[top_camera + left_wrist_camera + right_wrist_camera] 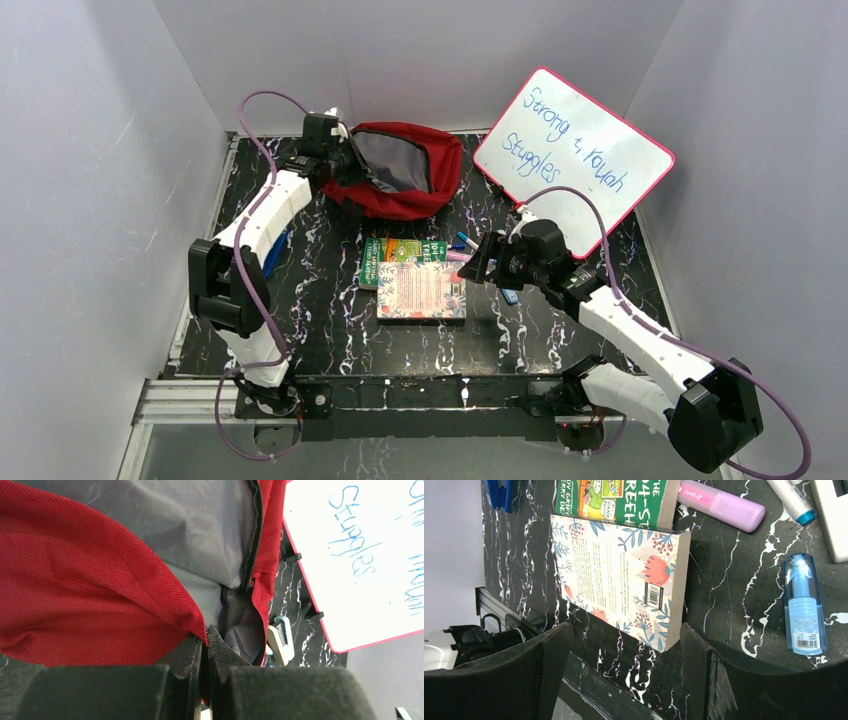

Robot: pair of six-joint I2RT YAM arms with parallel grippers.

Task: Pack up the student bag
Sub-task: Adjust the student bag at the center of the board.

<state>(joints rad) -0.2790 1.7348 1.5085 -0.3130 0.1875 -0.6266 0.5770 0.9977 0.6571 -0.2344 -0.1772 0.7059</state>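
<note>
Marbled tabletop, student bag lengthwise left-right at back, mouth leftward

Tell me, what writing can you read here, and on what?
"Strong & rough" and "Stuggles": whiteboard.
"04-ST" and "REEH", cut off: green book.
Too small to read: floral book back cover, blue tube label, pink highlighter.

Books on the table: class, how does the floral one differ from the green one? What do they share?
The floral book has a pale cover with flowers and a barcode; the green book shows cartoon pictures. The green book lies nearer the student bag than the floral book. Both lie flat.
</note>
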